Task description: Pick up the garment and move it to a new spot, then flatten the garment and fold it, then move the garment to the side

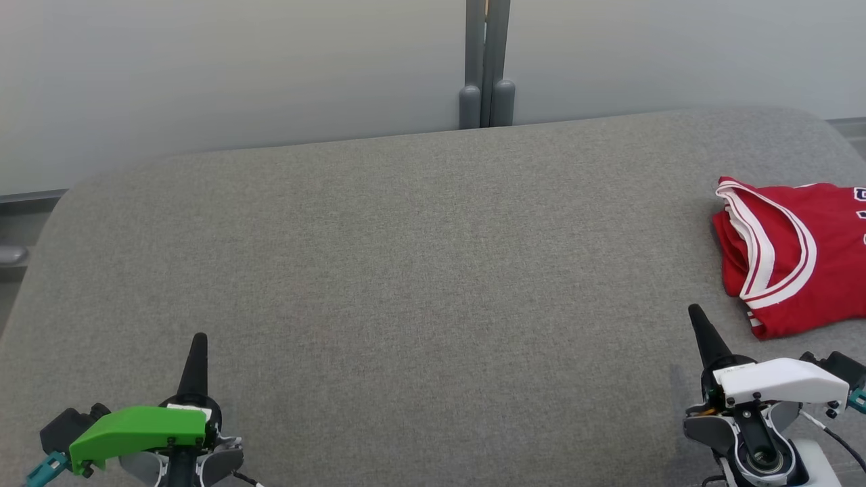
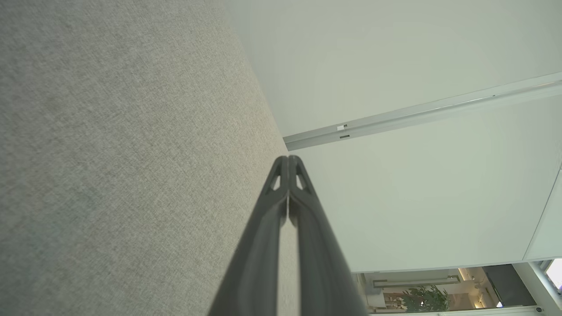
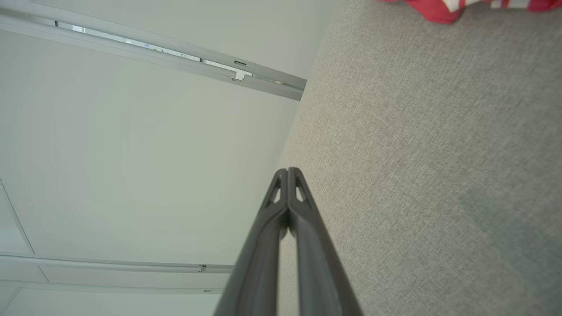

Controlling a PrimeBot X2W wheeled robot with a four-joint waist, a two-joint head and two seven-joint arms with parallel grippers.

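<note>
Red jersey [image 1: 788,264] lay folded at bench [image 1: 406,270] right edge. Left claw [image 1: 198,341] pressed together, empty. Right claw [image 1: 698,318] pressed together, empty, near jersey.

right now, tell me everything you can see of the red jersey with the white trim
The red sleeveless jersey with white striped trim looks like smooth sports fabric, folded into a compact layered stack. It lies flat on the right side of the grey fabric-covered surface, touching only that, and is partly cut off by the head view's edge.
</note>
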